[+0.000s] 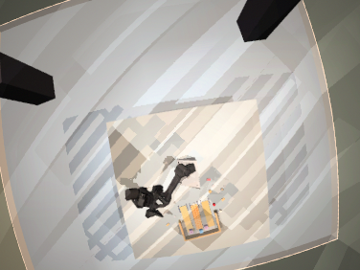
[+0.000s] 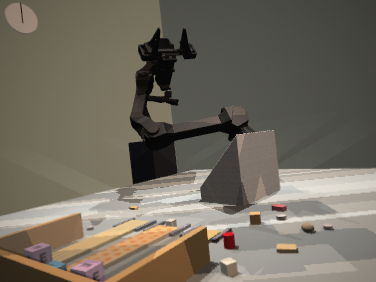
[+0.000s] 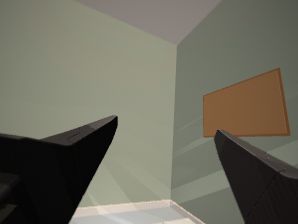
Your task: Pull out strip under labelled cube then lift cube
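Observation:
Two lilac cubes with dark letters, a left one (image 2: 38,253) (image 1: 191,231) and a right one (image 2: 87,270) (image 1: 206,228), sit at the walled end of a tray (image 1: 202,236) (image 2: 45,232). A blue cube (image 1: 201,232) (image 2: 56,266) is between them, mostly hidden in the exterior view. A plain yellow strip (image 1: 186,217) (image 2: 100,240), an orange-dotted strip (image 1: 196,215) (image 2: 130,245) and another yellow strip (image 1: 206,209) extend out of the tray's open side. I cannot tell which cube rests on which strip. My gripper (image 2: 171,30) (image 3: 165,127) is open and empty, pointing upward far from the tray.
A grey wedge-shaped block (image 2: 257,170) stands by the arm's base. A red cylinder (image 2: 229,240) (image 1: 213,204), a cream cube (image 2: 229,266), an orange block (image 2: 255,218), a red block (image 2: 279,207) and several small pieces lie beside the tray. The tray's walls flank the strips.

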Controlling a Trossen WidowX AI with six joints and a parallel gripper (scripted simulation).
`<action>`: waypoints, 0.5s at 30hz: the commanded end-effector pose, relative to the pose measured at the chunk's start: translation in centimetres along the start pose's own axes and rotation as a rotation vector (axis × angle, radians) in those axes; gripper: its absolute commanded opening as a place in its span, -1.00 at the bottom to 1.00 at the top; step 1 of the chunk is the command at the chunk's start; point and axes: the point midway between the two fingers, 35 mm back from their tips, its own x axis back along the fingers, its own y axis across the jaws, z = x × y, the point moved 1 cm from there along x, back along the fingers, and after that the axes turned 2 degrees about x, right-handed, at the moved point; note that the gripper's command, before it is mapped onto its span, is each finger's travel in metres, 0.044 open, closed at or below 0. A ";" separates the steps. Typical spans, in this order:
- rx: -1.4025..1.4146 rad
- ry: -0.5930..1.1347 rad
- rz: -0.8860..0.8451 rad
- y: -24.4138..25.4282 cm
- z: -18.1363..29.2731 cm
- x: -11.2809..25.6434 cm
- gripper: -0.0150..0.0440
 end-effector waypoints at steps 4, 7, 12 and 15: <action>0.072 0.047 0.040 2.4 -0.2 -0.3 0.86; 0.108 0.107 0.146 4.6 -0.4 -1.6 0.86; 0.158 0.221 0.318 7.1 1.0 -5.4 0.86; 0.181 0.297 0.417 7.5 2.8 -8.2 0.86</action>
